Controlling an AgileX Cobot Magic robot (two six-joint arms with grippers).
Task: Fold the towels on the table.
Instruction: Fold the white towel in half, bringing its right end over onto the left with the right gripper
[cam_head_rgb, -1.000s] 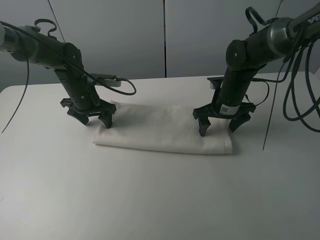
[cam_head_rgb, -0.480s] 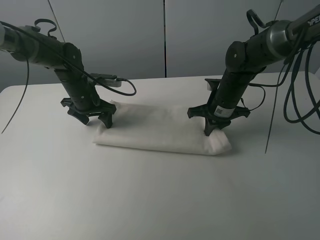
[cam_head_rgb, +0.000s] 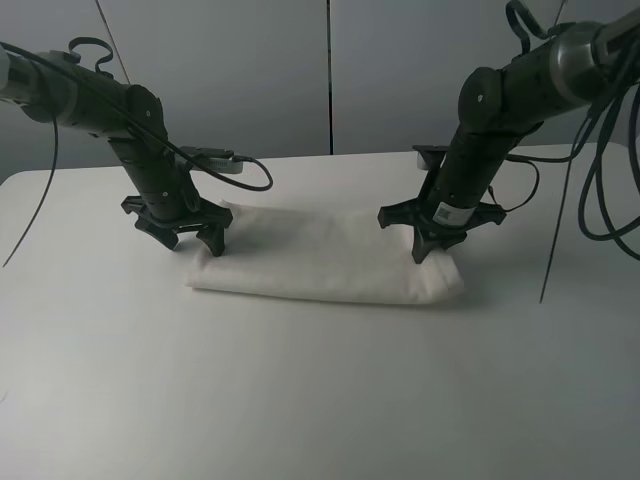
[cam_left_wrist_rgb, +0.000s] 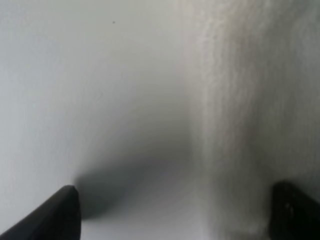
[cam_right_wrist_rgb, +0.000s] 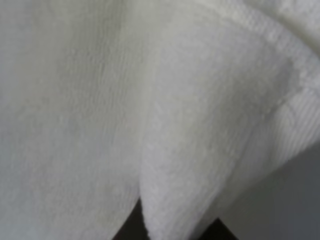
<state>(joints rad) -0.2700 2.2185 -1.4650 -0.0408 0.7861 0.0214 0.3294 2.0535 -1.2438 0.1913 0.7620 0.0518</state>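
Observation:
The white towel lies as a long folded strip across the middle of the white table. My left gripper is open over the towel's left end, one finger on the bare table and one on the towel; both dark fingertips show in the left wrist view. My right gripper is shut on the towel's right end and holds it slightly raised. In the right wrist view the towel fills most of the frame, with a banded edge fold pinched at the gripper.
A black cable loops over the table behind the left arm. More cables hang at the right beside the right arm. Grey wall panels stand behind the table's far edge.
My right gripper went from spread over the towel's right end to shut on it, then lifted it a little. The left arm has not moved.

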